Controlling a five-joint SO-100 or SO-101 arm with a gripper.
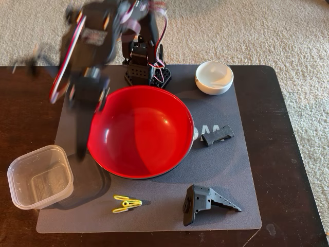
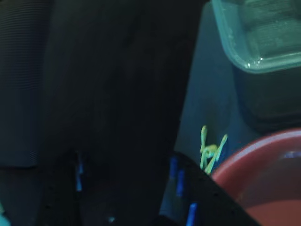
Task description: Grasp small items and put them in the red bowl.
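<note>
Yellow clip (image 1: 126, 204): lower centre of the fixed view, lying on the grey mat just below the bowl's near rim; in the wrist view (image 2: 210, 151) it sits right of centre, just beside the bowl's edge.
Angled black bracket (image 1: 204, 202): lower right of the fixed view, on the mat, well apart from the clip.
Clear square tub (image 1: 40, 177): lower left of the fixed view, half on the mat's left edge and half on the dark table (image 1: 288, 170); upper right in the wrist view (image 2: 261, 33).
Grey mat (image 1: 154, 216): covers the middle of the table.
Red bowl (image 1: 141, 131): centre of the fixed view, largest thing on the mat, nothing visible inside; its rim fills the lower right corner of the wrist view (image 2: 263, 179).
Ribbed black piece (image 1: 217, 135): right of the bowl, close to its rim, on the mat.
White dish (image 1: 214, 77): upper right of the mat, well apart from the bowl.
Gripper (image 1: 82, 139): left of the bowl, above the mat, smeared by motion blur; nothing seen in it.
Fingers: blurred in the fixed view and dark in the wrist view, but seen there to be spread apart.
Arm base (image 1: 146, 69): top centre, behind the bowl.
</note>
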